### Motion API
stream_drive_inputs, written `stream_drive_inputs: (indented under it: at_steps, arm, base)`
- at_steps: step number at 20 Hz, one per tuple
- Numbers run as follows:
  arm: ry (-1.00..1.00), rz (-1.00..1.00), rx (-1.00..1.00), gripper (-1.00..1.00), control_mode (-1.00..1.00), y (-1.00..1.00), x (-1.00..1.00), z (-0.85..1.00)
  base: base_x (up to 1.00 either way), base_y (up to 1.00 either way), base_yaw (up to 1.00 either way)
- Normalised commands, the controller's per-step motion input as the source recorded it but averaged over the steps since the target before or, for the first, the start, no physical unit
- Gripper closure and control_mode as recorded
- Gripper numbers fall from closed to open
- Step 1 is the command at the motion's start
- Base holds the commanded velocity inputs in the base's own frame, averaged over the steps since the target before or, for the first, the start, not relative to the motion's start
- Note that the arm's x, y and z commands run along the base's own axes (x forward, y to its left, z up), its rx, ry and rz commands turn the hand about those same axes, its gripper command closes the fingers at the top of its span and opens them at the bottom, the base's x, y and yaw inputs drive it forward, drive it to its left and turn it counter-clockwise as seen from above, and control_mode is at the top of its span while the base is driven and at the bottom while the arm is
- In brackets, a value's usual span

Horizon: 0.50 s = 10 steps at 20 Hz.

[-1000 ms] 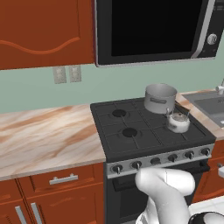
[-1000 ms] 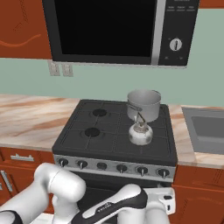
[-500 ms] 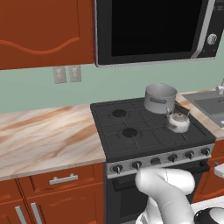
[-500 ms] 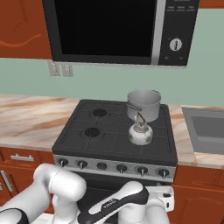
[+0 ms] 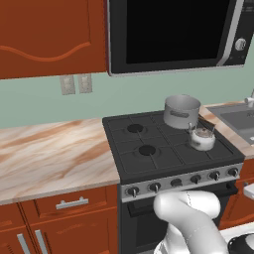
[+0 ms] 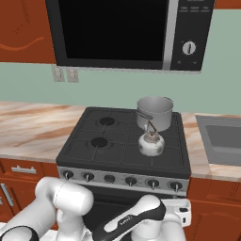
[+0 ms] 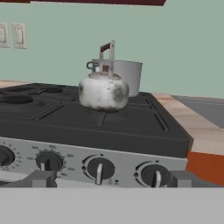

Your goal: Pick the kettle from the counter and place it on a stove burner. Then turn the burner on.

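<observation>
So the kettle [image 6: 151, 143] is already sitting on the front right burner [image 5: 201, 150] of the stove [image 5: 149, 161], upright, handle arched over the top. It's off the bench [image 5: 49, 158] completely, so we'd say the placing half is done and what's left is the knob.

That explains where the claw [image 7: 101, 180] is: down low, facing the front panel, with the row of knobs [image 7: 99, 168] right ahead in the hand view. Its two fingertips [image 7: 42, 179] stand spread wide apart with nothing between them. Our guess is it's lining up on one of the knobs, but which knob belongs to the kettle's burner we can't tell from here, the markings are too small.

Other stuff around: a bigger grey pot [image 6: 155, 112] sits on the back right burner just behind the kettle, close but we can't say if they touch. The two left burners are bare. Microwave [image 6: 127, 33] hangs above, sink [image 6: 221, 136] off to the right, wall sockets [image 5: 76, 84] on the backsplash.

Nothing stands between the claw and the knobs. The knobs sit close together though, so grabbing a neighbour seems like the main risk.
</observation>
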Motion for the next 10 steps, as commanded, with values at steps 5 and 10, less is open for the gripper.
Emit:
stream_drive_inputs:
  at_steps: [5, 10]
  arm:
    - [-0.07, 0.0, 0.02, -1.0, -1.0, -0.11, 0.23, -0.08]
    - [0.0, 0.0, 0.01, -1.0, -1.0, 0.0, 0.36, -0.22]
  base:
    - [0.0, 0.0, 0.0]
    - [0.0, 0.0, 0.0]
